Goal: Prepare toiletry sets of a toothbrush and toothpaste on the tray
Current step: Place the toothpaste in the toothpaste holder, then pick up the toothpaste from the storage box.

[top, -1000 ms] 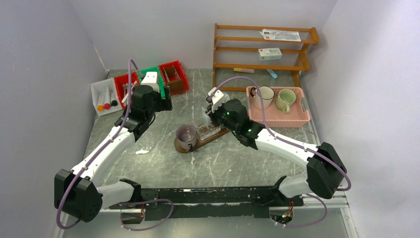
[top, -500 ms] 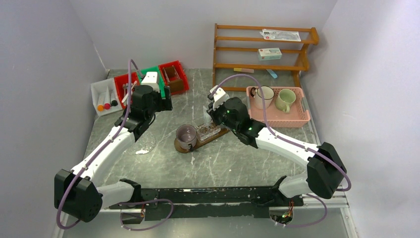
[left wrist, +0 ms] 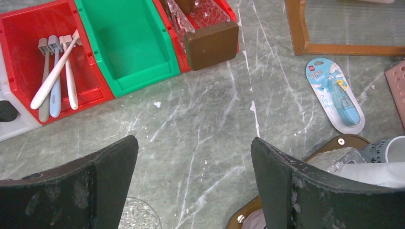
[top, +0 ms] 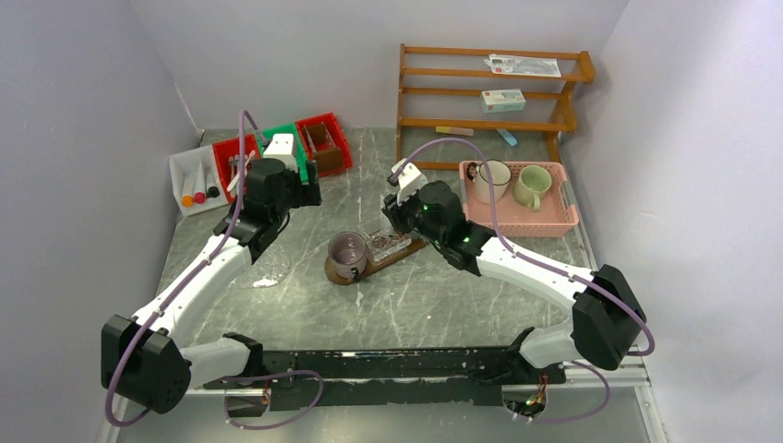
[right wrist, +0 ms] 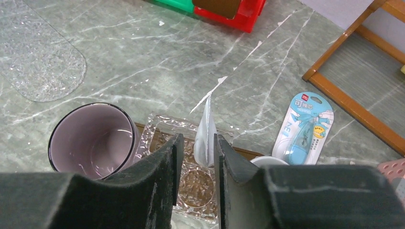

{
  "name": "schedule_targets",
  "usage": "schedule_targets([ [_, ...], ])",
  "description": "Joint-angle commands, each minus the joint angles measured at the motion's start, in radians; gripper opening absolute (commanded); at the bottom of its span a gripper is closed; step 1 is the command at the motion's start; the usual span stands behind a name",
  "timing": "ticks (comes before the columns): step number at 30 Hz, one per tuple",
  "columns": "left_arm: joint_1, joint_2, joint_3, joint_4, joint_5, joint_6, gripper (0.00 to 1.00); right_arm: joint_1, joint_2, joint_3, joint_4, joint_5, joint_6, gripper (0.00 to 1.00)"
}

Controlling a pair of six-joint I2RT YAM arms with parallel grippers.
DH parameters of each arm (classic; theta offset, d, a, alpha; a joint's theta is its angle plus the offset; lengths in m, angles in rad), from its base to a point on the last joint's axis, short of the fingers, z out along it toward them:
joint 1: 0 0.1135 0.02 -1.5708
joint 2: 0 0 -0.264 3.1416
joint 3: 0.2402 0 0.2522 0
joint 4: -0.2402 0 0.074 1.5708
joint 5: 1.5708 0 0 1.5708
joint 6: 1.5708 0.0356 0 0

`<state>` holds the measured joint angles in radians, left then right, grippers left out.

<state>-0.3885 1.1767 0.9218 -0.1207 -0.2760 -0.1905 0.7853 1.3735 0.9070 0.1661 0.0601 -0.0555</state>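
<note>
The dark brown oval tray point(top: 355, 277) lies mid-table with a purple mug point(top: 348, 251) on its left end and a clear glass cup point(top: 390, 244) beside the mug. My right gripper point(top: 392, 221) hangs over the glass cup. In the right wrist view the gripper point(right wrist: 199, 140) is nearly closed on a small white tube point(right wrist: 207, 125) that stands over the glass cup point(right wrist: 157, 129), next to the purple mug point(right wrist: 90, 140). My left gripper point(left wrist: 193, 143) is wide open and empty above bare table, left of the tray point(left wrist: 344, 140). Several slim toothbrushes point(left wrist: 55, 71) lie in a red bin.
Green bin point(left wrist: 124, 43) and a second red bin point(left wrist: 210, 38) stand at the back left. A blue packaged item point(right wrist: 303, 126) lies behind the tray. A pink basket point(top: 554, 221) holds two mugs. A wooden shelf point(top: 489, 92) stands at the back. A clear glass piece point(top: 263, 272) lies left of the tray.
My right gripper has opened a little over the glass cup. The left arm has not moved.
</note>
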Motion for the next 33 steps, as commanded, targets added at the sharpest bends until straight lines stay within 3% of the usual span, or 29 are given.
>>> schedule_targets([
  [1, 0.005, -0.003, 0.031, -0.008, 0.016, 0.005, 0.92, -0.005, -0.003, -0.002, 0.018, 0.006, 0.005, 0.35],
  [18, 0.036, 0.054, 0.06, -0.052, -0.031, -0.023, 0.93, -0.006, -0.196, -0.091, 0.114, 0.199, -0.003, 0.7],
  [26, 0.159, 0.157, 0.116, -0.102, -0.029, -0.091, 0.93, -0.006, -0.366, -0.23, 0.192, 0.319, -0.058, 0.83],
  [33, 0.3, 0.231, 0.183, -0.166, -0.056, -0.096, 0.93, -0.007, -0.469, -0.352, 0.259, 0.35, -0.047, 0.85],
])
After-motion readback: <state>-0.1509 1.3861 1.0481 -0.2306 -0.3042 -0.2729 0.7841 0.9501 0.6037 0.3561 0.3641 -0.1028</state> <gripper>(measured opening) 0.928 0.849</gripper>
